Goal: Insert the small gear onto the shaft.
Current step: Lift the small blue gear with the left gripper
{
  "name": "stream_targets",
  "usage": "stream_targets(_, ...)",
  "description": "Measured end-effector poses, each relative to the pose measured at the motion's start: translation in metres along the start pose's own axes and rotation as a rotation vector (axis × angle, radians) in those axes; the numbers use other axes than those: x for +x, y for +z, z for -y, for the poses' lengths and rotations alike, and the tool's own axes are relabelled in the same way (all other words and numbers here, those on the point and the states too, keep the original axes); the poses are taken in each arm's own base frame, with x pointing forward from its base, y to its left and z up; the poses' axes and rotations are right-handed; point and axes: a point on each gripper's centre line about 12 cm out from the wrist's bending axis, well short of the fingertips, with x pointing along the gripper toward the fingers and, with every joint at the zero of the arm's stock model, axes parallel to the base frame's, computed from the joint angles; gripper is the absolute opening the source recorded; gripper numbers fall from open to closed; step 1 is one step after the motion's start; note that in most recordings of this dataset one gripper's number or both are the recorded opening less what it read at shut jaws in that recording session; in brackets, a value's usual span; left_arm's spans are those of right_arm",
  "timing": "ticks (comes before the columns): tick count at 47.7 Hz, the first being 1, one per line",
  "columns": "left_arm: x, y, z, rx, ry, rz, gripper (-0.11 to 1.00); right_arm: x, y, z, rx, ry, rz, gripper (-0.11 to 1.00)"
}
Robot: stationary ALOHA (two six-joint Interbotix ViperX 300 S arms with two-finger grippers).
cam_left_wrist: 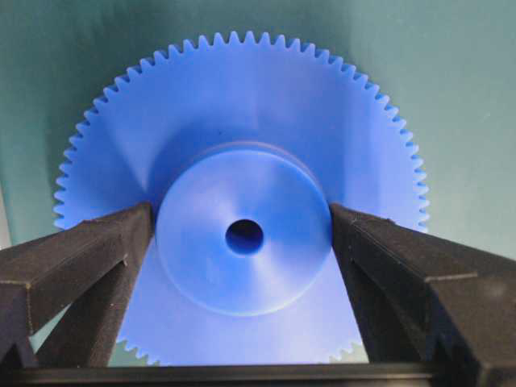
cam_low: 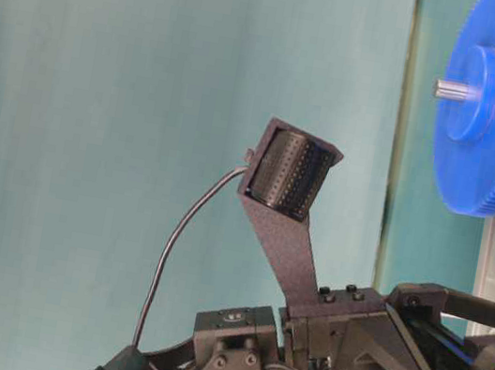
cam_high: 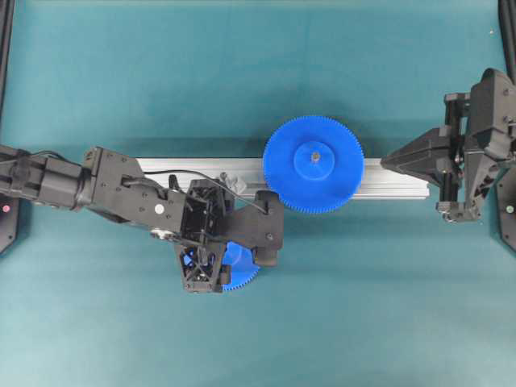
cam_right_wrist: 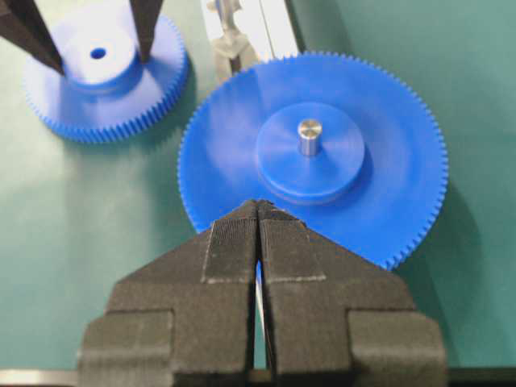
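In the overhead view the left claw [cam_high: 211, 266] sits low and left of centre, pointing down over the small gear [cam_high: 238, 270], which lies flat on the teal table [cam_high: 363, 322] just below the aluminium rail [cam_high: 387, 179]. Only the gear's right and lower rim shows past the claw there. The left wrist view gives the closer look: the claw [cam_left_wrist: 242, 234] is spread wide, its two dark fingers [cam_left_wrist: 97, 258] standing on either side of the raised round hub of the small gear [cam_left_wrist: 242, 137], close to the hub's wall; whether they touch it I cannot tell. The gear is not lifted.

The large gear [cam_high: 314, 164] sits on the rail in the upper middle of the overhead view, its hub carrying a grey metal tip. The shaft [cam_right_wrist: 228, 36] appears at the top of the right wrist view as a blurred grey piece on the rail, between the two gears.

The right claw [cam_right_wrist: 258, 211] is closed, fingers pressed together with nothing between them, hovering at the large gear's near rim.
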Motion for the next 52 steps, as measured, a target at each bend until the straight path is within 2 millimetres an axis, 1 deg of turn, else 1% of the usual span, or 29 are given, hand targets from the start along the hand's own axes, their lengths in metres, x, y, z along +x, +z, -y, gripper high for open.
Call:
stream_targets(11,0.0006,-0.0010,0.0000,-0.003,0.000,-0.008,0.94,0.0000,0.0000,0.0003,0.001,-0.001,0.000,0.00)
stream_targets(15,0.0011,-0.0027,0.0004,-0.003,0.001,-0.021,0.92,0.0000,0.0000,0.0000,0.000,0.000,0.000,0.00)
stream_targets(18,0.0011,-0.0030,0.0005,-0.006,0.001,-0.025,0.86,0.0000,0.0000,0.0000,-0.002,0.000,0.000,0.00)
stream_targets(23,0.0006,-0.0023,0.0029,0.004,0.000,-0.023,0.70,0.0000,0.0000,0.0000,0.000,0.000,0.000,0.00)
stream_targets(52,-0.0016,0.0003,0.0044,0.016,-0.001,-0.020,0.70,0.0006,-0.0062,0.0011,0.038,0.001,0.017,0.00)
